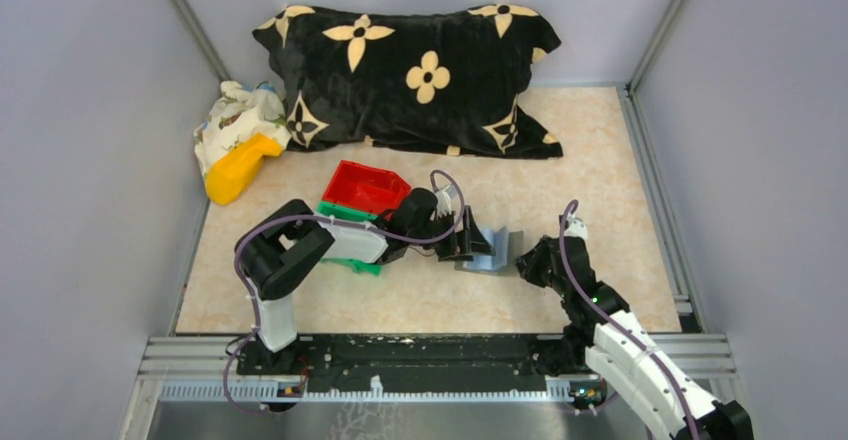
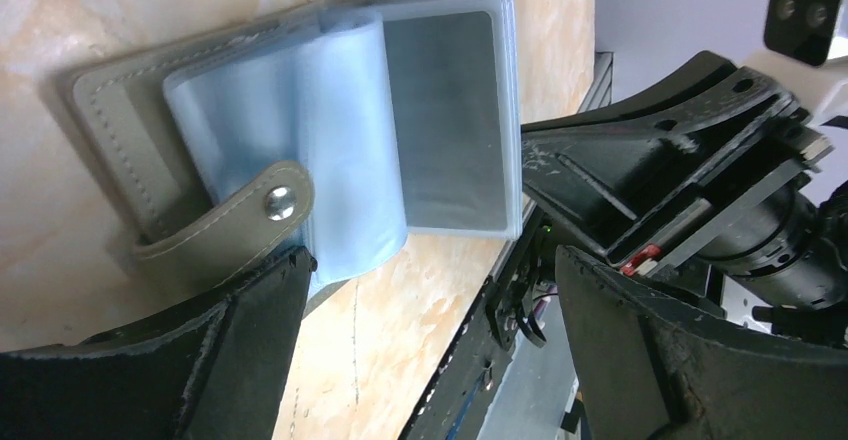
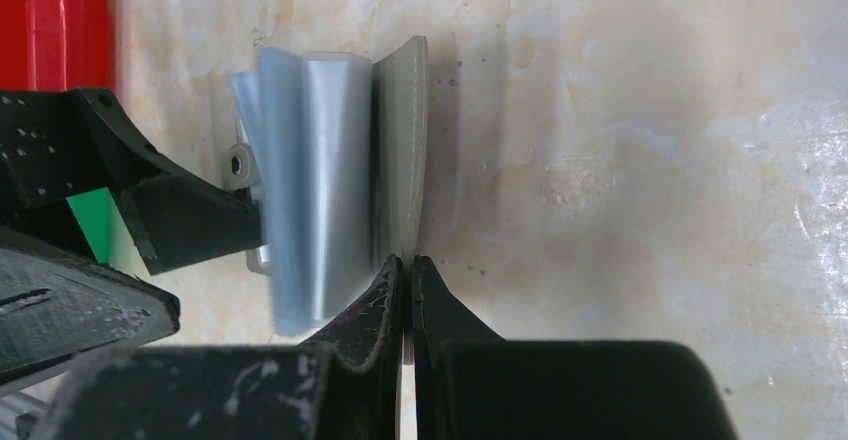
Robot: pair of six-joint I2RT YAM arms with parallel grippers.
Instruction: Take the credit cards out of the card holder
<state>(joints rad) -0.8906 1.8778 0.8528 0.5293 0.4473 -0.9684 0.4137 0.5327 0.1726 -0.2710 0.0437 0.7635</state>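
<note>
near: red bin point(image 1: 365, 188) on green bin point(image 1: 340, 210), pillow point(image 1: 410, 75) behind | card holder point(image 1: 492, 250): mid-table, open, grey cover, clear sleeves point(image 2: 340, 140) fanned | left gripper point(image 2: 430, 290): spread wide beside it | right gripper point(image 3: 405, 265): clenched, tips at cover edge

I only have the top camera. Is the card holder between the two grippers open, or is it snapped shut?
Observer: Open. The left wrist view shows the card holder with its snap strap undone and its clear sleeves fanned up.
Operator: Is the left gripper holding anything?
Observer: No. The left gripper is open, with one fingertip beside the strap.
Operator: And the right one?
Observer: The right wrist view shows the right gripper shut, its tips at the edge of the grey cover. I cannot tell whether it is pinching the cover.
</note>
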